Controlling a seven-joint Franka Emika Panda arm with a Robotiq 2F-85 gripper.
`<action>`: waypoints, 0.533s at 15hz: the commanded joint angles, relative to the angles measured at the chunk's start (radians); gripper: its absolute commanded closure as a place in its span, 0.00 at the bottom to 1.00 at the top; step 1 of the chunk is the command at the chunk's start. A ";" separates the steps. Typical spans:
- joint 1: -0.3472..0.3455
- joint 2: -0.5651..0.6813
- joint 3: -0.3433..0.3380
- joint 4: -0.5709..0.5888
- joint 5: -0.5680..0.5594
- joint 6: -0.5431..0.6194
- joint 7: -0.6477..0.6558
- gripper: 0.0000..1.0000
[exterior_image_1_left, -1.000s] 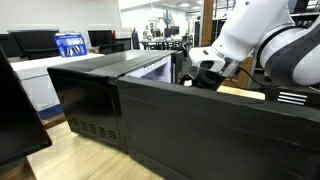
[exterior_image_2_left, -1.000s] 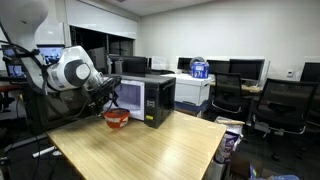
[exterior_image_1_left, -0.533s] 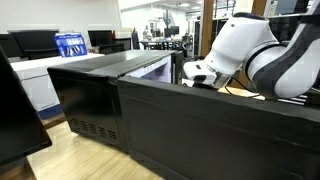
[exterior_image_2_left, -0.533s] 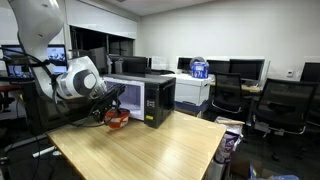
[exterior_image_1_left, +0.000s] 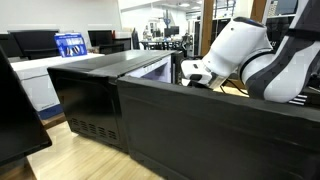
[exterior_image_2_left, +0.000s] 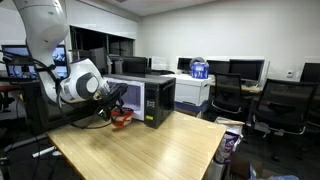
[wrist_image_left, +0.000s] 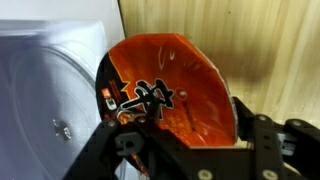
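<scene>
The gripper (wrist_image_left: 186, 132) hangs low over the bowl (wrist_image_left: 165, 85) in the wrist view. Its jaws stand partly apart, one finger (wrist_image_left: 118, 150) at the left of the near rim and the other at the right. I cannot tell whether the pads touch the rim, and nothing shows a firm hold. The bowl is orange-red and closed, with black brushed characters on its lid. Touching its left edge in this view is a pale surface (wrist_image_left: 50, 90) with a round glassy plate, which I take for the microwave's inside. To the right of the bowl is the bare wood of the table (wrist_image_left: 280, 50). As I judge it, the approach is made, and a grip and any lift are not yet done.

In an exterior view the arm (exterior_image_2_left: 75, 80) bends down to the bowl (exterior_image_2_left: 122, 117), which rests on the table just in front of the microwave (exterior_image_2_left: 150, 98). The microwave's front stands close beside the fingers and leaves little room on that side. Behind the microwave are monitors (exterior_image_2_left: 245, 68) and a blue container (exterior_image_2_left: 199, 68). Well to its far side stand office chairs (exterior_image_2_left: 285, 100).

In an exterior view the microwave (exterior_image_1_left: 90, 100) fills the foreground, seen from its hinge side, and hides the bowl and the fingers. Only the white arm (exterior_image_1_left: 250, 50) shows above its top. The blue container (exterior_image_1_left: 70, 44) sits well beyond it.
</scene>
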 joint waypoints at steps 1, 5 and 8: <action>0.014 0.004 0.005 0.006 0.040 -0.003 -0.010 0.57; 0.033 -0.009 -0.020 -0.031 0.040 -0.005 -0.011 0.81; 0.056 -0.019 -0.046 -0.051 0.046 -0.006 -0.012 1.00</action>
